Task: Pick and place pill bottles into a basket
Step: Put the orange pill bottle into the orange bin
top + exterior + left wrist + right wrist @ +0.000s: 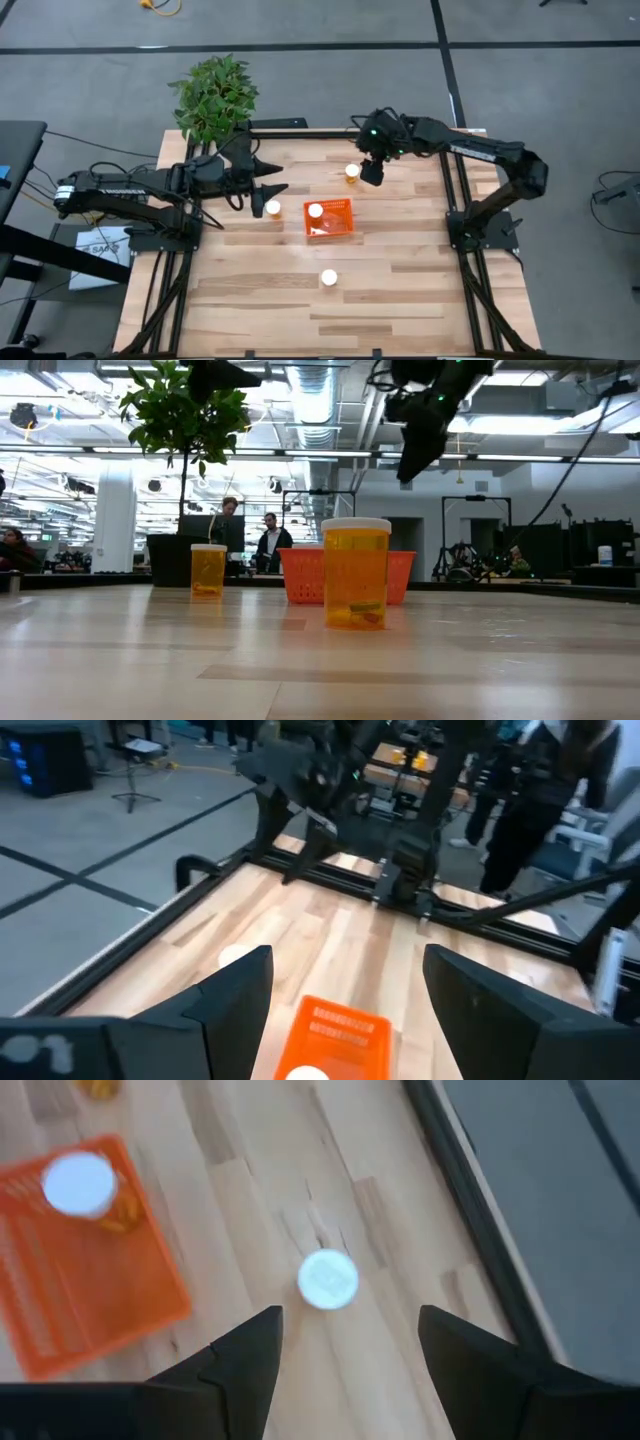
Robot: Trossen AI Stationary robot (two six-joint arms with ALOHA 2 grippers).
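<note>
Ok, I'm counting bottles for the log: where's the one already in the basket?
In the high view, that pill bottle stands in the basket's rear left corner, near table centre, between the left gripper and right gripper.

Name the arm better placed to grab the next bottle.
Right. The right gripper hangs open just beside the far bottle, which sits between its fingers in its wrist view. The left gripper, also open, is near another bottle but not lined up over it.

Open tool (345,1355) above capped bottle (328,1279) — basket (85,1280) beside
</note>
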